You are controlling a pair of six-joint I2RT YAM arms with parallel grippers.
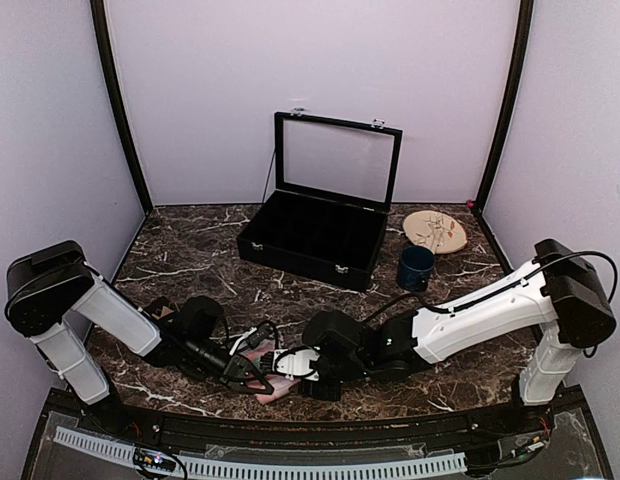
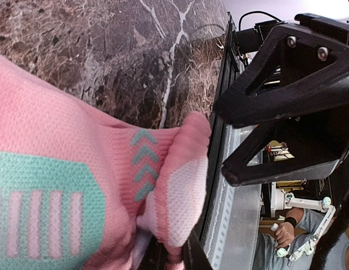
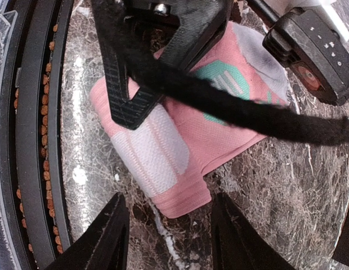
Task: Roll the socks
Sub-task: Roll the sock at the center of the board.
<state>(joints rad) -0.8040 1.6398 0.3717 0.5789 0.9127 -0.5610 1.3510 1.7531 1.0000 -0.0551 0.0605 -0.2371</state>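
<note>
Dark veined marble table (image 1: pixel 190 250) stands between pale lilac walls (image 1: pixel 190 100); at its back are an open black case (image 1: pixel 310 235), a wooden disc (image 1: pixel 435 232) and a blue mug (image 1: pixel 415 268). At the near edge, the left gripper (image 1: pixel 255 378) is clamped on the pink sock (image 3: pixel 180 146). The right gripper (image 3: pixel 168 197) stands spread, with the sock's folded end just ahead of its fingers and a black cable (image 3: pixel 247 107) crossing its view.

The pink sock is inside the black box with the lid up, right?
No. The pink sock isn't in the black box. It lies on the marble table near the front edge, as the top external view shows. The box's lid is up, though.
</note>
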